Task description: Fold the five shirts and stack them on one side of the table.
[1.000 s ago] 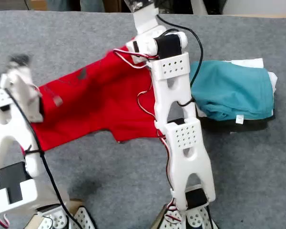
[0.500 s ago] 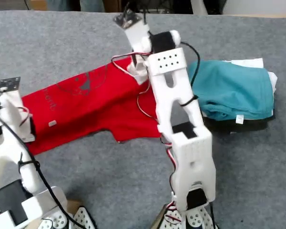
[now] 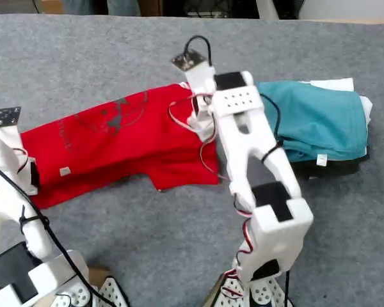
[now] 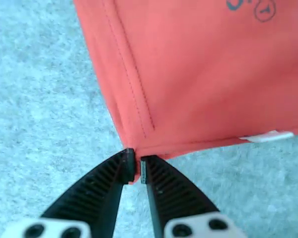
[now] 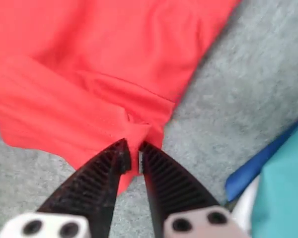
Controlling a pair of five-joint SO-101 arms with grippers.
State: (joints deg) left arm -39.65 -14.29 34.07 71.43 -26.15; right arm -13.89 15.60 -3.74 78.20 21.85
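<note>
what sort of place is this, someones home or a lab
Most likely a robotics lab or test bench, not a home. A grey fabric-covered table carries a red shirt pinched by the left gripper and the right gripper, with a folded teal shirt topping a stack beside it.

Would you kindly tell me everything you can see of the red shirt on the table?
The red shirt is soft, thin-looking cloth with a dark round print, stitched hems and a small white tag. It lies stretched lengthwise and mostly flat on the grey table cover, with a flap, probably a sleeve, sticking out towards the arms. The left gripper has its jaws shut on one end corner; the right gripper pinches a bunched fold at the other end.
</note>
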